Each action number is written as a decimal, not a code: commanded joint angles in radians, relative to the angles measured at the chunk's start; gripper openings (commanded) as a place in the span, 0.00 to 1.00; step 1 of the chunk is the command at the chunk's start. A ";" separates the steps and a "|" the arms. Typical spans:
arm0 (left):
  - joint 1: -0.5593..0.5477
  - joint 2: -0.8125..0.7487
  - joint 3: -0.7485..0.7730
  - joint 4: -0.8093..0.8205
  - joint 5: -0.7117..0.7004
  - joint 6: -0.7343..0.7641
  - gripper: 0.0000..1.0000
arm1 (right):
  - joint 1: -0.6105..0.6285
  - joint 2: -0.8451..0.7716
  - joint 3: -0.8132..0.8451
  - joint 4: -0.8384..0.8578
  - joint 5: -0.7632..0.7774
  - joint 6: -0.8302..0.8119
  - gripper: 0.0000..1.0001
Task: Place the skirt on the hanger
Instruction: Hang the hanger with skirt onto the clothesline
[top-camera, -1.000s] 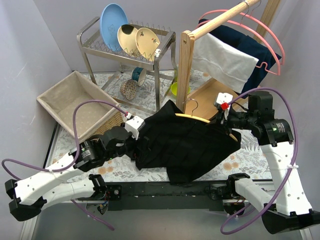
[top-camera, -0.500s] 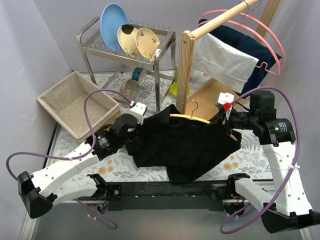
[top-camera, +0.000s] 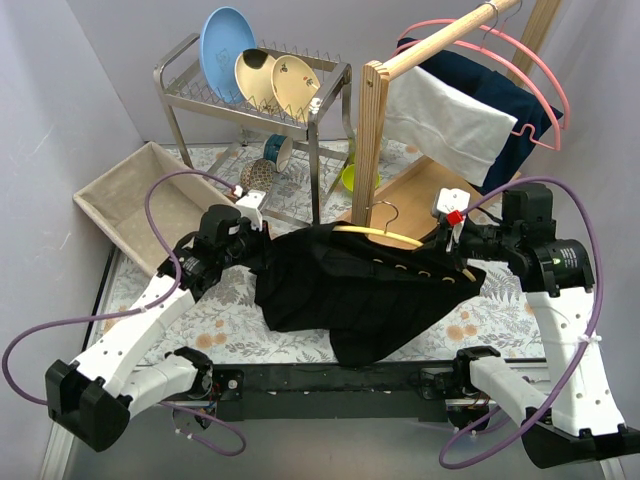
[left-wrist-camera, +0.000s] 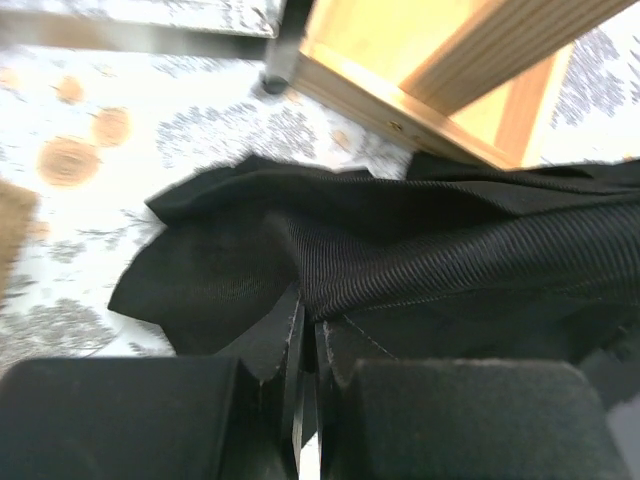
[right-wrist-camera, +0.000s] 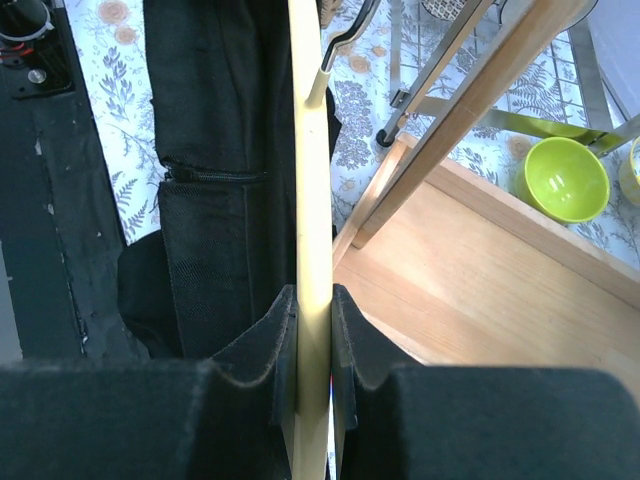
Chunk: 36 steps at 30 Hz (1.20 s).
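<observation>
The black skirt (top-camera: 350, 290) lies spread over the middle of the table, its upper edge draped along the pale wooden hanger (top-camera: 385, 236) with a metal hook. My left gripper (top-camera: 262, 245) is at the skirt's left edge, shut on a fold of the cloth. In the left wrist view the fabric (left-wrist-camera: 430, 270) runs straight into the closed left gripper (left-wrist-camera: 308, 335). My right gripper (top-camera: 452, 245) is shut on the hanger's right end. In the right wrist view the hanger bar (right-wrist-camera: 308, 150) passes between the right gripper (right-wrist-camera: 313, 320), with the skirt (right-wrist-camera: 200, 200) hanging to its left.
A metal dish rack (top-camera: 250, 95) with plates stands at the back. A lined basket (top-camera: 130, 200) sits at the left. A wooden clothes stand (top-camera: 370, 130) with garments, pink hangers (top-camera: 530, 70) and a wooden base (top-camera: 420, 190) rises behind the skirt. A green bowl (top-camera: 352, 178) lies beside it.
My left gripper closed on the skirt's left edge and moved away from me, pulling the cloth taut along the hanger. The right arm stayed put.
</observation>
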 joint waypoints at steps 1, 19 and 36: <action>0.127 0.072 0.000 -0.084 0.008 0.027 0.00 | -0.028 -0.064 0.073 -0.047 0.046 -0.051 0.01; 0.149 -0.245 0.123 -0.043 0.584 0.194 0.88 | -0.028 -0.030 0.210 -0.207 0.069 -0.198 0.01; 0.149 -0.366 -0.089 0.114 0.331 0.172 0.98 | -0.124 -0.308 0.292 -0.097 0.877 -0.098 0.01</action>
